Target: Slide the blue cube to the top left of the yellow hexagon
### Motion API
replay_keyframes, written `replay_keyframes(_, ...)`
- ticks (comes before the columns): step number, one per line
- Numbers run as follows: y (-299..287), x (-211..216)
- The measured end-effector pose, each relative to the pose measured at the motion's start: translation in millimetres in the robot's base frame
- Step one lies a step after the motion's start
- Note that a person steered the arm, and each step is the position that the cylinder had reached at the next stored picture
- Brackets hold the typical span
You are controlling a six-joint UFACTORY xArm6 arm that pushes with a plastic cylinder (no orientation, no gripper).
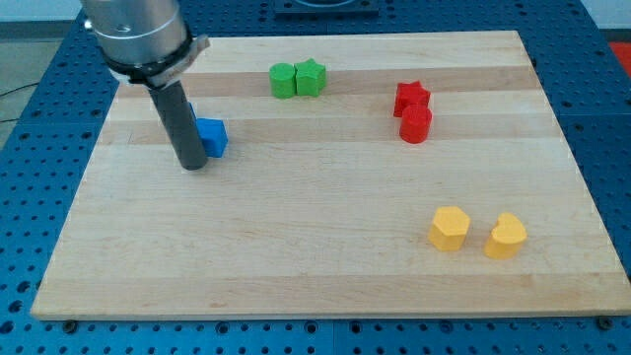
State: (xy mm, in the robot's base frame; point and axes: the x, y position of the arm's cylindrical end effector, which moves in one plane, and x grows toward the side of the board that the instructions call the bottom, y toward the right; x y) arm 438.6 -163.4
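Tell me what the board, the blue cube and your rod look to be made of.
Board: pale wood, apparently glued strips, going by the lengthwise grain bands; smooth, low sheen.
Blue cube: probably painted wood or plastic; flat, even colour, no grain showing.
Rod: dark, matte, maybe plastic or coated metal; my tip rests just to the view's left of the cube.

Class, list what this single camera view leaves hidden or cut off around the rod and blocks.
- Blue cube: its left part hidden behind the rod; contact with my tip cannot be judged.
- Arm above the rod: cut off by the view's top edge.
- Table: its bottom corners cut off.
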Motion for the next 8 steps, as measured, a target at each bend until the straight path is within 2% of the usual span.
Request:
replay_keyframes(1,-51.9,-39.5)
replay_keyframes(2,-19.0,-62.9)
replay_keyframes(3,25.7,-15.5)
replay_keyframes(4,46.9,27.9)
replay_keyframes(5,61.9,44.8)
replay_keyframes(6,139.4,45.9)
replay_keyframes(7,180.3,46.7)
replay_keyframes(8,216.0,72.0)
